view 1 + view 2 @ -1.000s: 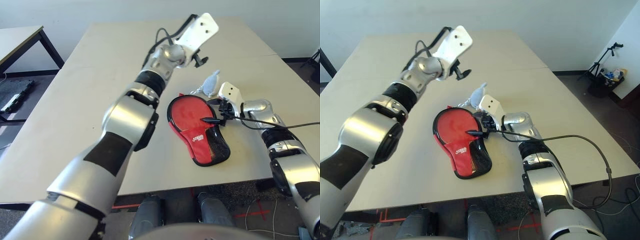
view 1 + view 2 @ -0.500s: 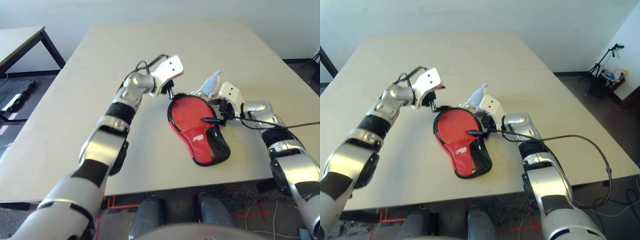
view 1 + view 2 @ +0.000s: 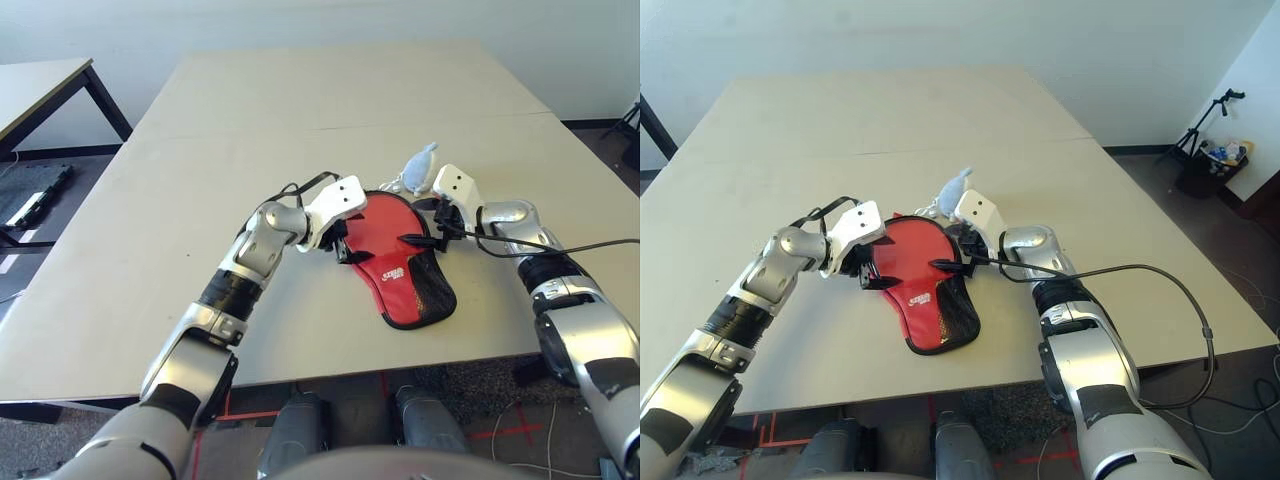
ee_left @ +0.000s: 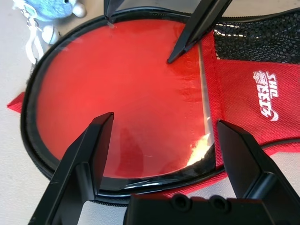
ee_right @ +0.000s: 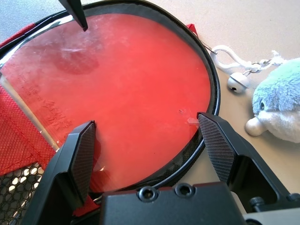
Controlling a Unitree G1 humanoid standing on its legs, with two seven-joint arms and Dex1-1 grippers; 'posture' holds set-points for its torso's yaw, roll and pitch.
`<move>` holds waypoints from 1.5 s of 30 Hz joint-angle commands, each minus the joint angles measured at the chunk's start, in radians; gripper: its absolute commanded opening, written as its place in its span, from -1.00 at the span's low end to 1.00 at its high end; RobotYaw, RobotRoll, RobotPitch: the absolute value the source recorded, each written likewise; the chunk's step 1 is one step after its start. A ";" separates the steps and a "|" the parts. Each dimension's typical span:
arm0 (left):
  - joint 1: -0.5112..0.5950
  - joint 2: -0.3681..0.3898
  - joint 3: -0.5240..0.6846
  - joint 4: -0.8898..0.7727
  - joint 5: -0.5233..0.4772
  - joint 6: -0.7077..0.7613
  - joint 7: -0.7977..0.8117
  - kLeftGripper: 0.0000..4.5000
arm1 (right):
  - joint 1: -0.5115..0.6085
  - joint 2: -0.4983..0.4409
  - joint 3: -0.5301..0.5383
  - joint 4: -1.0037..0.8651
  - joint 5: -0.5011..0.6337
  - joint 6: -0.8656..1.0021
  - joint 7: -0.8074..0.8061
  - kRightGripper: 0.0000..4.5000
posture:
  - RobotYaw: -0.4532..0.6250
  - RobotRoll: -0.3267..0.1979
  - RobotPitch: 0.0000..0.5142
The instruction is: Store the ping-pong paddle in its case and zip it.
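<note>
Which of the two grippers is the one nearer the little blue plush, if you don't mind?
The right gripper, open beside the plush; the left is farther away.

A broad beige tabletop (image 3: 250, 120) is crossed by a faint seam and backed by a pale, plain wall (image 3: 330, 20). The wall's foot is edged by a dark baseboard (image 3: 1140, 150). At the left, a second table (image 3: 40, 85) is held up by dark legs. At the right, a black tripod (image 3: 1210, 120) is set beside a dark waste bin (image 3: 1202, 178) (filled nearly to the brim, it seems). The dark floor (image 3: 1230, 250) is marked with red tape (image 3: 515, 430).
</note>
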 commanded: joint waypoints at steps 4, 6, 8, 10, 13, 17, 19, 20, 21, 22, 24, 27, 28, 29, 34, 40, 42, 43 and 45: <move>0.005 -0.007 -0.036 0.064 0.004 0.001 0.015 0.98 | 0.036 0.007 0.039 0.032 -0.035 0.017 0.007 1.00 | -0.18 0.25 -0.93; 0.000 -0.010 -0.041 0.084 0.008 -0.005 0.021 0.98 | 0.036 0.002 0.034 0.023 -0.030 0.020 0.011 1.00 | -0.19 0.25 -0.94; -0.004 -0.013 -0.046 0.102 0.014 -0.012 0.025 0.98 | 0.031 -0.004 0.023 0.009 -0.015 0.029 0.022 1.00 | -0.20 0.25 -0.95; -0.006 -0.016 -0.051 0.113 0.016 -0.014 0.027 0.98 | 0.019 -0.012 0.005 -0.014 0.009 0.045 0.045 1.00 | -0.20 0.25 -0.95; -0.003 -0.020 -0.056 0.117 0.016 -0.016 0.027 0.98 | -0.023 -0.024 -0.037 -0.037 0.058 0.086 0.069 1.00 | -0.20 0.25 -0.96; 0.004 -0.020 -0.059 0.118 0.017 -0.017 0.027 0.98 | -0.111 -0.030 -0.102 -0.030 0.116 0.145 0.053 1.00 | -0.20 0.25 -0.96; 0.010 -0.020 -0.061 0.115 0.018 -0.016 0.027 0.98 | -0.170 -0.029 -0.137 -0.014 0.142 0.169 0.024 1.00 | -0.20 0.25 -0.96; 0.014 -0.020 -0.062 0.112 0.017 -0.015 0.026 0.98 | -0.198 -0.026 -0.154 0.000 0.151 0.179 0.002 1.00 | -0.20 0.25 -0.96; 0.016 -0.020 -0.063 0.111 0.018 -0.015 0.027 0.98 | -0.224 -0.021 -0.169 0.014 0.159 0.186 -0.020 1.00 | -0.19 0.25 -0.96; 0.019 -0.021 -0.063 0.110 0.018 -0.014 0.027 0.98 | -0.246 -0.017 -0.183 0.027 0.165 0.194 -0.041 1.00 | -0.19 0.25 -0.96; 0.025 -0.022 -0.066 0.103 0.017 -0.011 0.029 0.98 | -0.299 -0.001 -0.216 0.068 0.174 0.202 -0.126 1.00 | -0.19 0.25 -0.96; 0.035 -0.025 -0.068 0.090 0.016 -0.003 0.031 0.98 | -0.367 0.019 -0.260 0.147 0.176 0.215 -0.288 1.00 | -0.18 0.25 -0.96; 0.037 -0.025 -0.069 0.086 0.016 -0.001 0.032 0.98 | -0.380 0.022 -0.268 0.168 0.175 0.218 -0.327 1.00 | -0.18 0.25 -0.96; 0.041 -0.026 -0.069 0.079 0.015 0.003 0.032 0.98 | -0.392 0.025 -0.277 0.189 0.175 0.221 -0.368 1.00 | -0.17 0.25 -0.96; 0.064 -0.029 -0.074 0.038 0.012 0.029 0.036 0.98 | -0.429 0.035 -0.327 0.268 0.181 0.254 -0.541 1.00 | -0.15 0.25 -0.95; 0.093 -0.028 -0.081 -0.011 0.011 0.056 0.039 0.98 | -0.422 0.052 -0.383 0.315 0.191 0.334 -0.651 1.00 | -0.14 0.25 -0.92; 0.100 -0.027 -0.084 -0.024 0.011 0.064 0.039 0.98 | -0.419 0.060 -0.398 0.320 0.197 0.348 -0.660 1.00 | -0.14 0.25 -0.91; 0.104 -0.025 -0.086 -0.032 0.011 0.069 0.038 0.98 | -0.418 0.065 -0.403 0.322 0.197 0.353 -0.660 1.00 | -0.13 0.25 -0.90; 0.110 -0.019 -0.090 -0.044 0.011 0.076 0.037 0.98 | -0.411 0.076 -0.407 0.326 0.192 0.363 -0.666 1.00 | -0.12 0.25 -0.89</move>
